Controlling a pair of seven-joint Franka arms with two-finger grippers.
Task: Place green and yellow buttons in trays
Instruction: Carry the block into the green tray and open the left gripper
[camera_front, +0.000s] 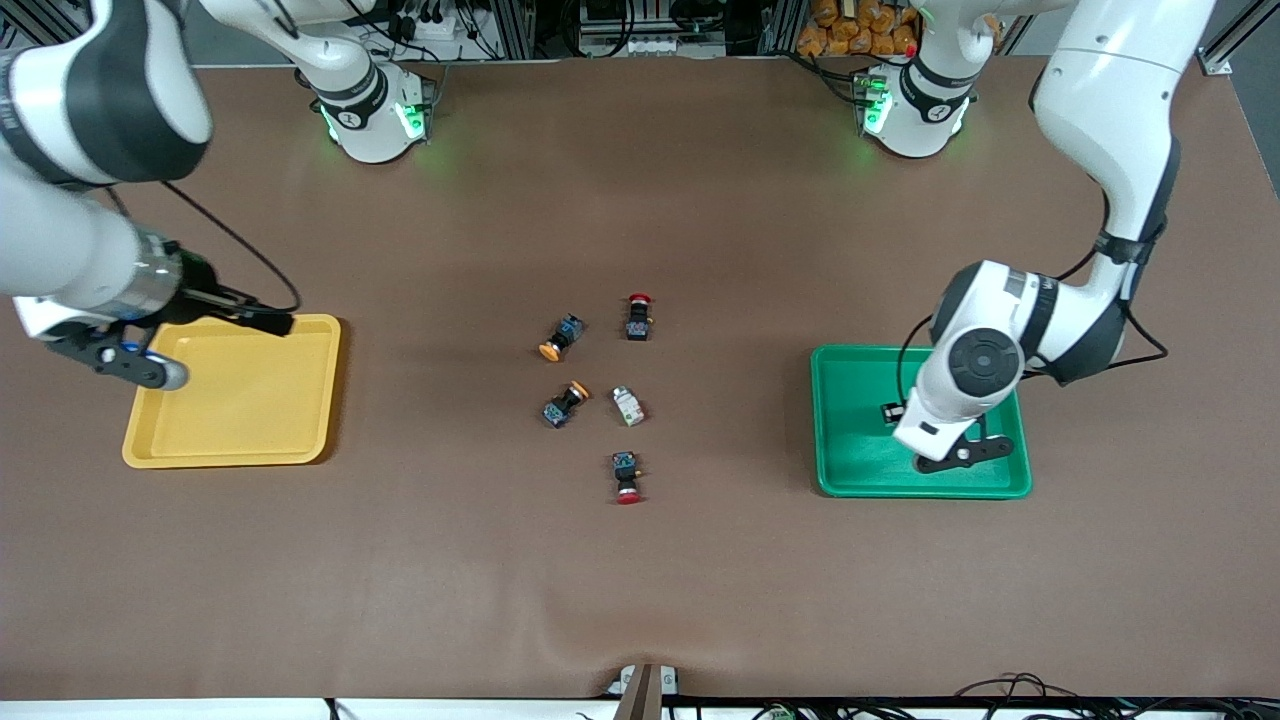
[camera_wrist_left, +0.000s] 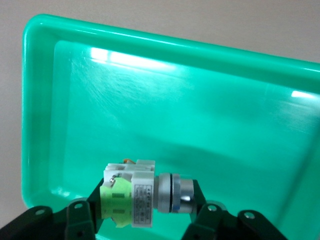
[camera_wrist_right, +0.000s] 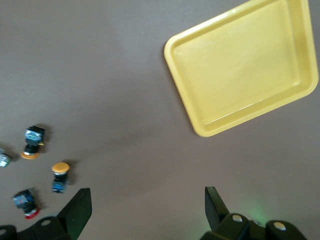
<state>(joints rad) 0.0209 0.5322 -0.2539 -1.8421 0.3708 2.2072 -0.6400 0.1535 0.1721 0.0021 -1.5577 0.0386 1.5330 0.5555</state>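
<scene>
While left pincer grips green button over green tray, right pincer gapes empty.

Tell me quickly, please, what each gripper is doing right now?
Left gripper: shut on a green button, over the green tray.
Right gripper: open, holding nothing, up beside the yellow tray.

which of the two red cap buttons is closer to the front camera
The red-capped button lowest in the cluster, just below the white-grey green button. The other red-capped one lies nearer the robots' bases.
</scene>
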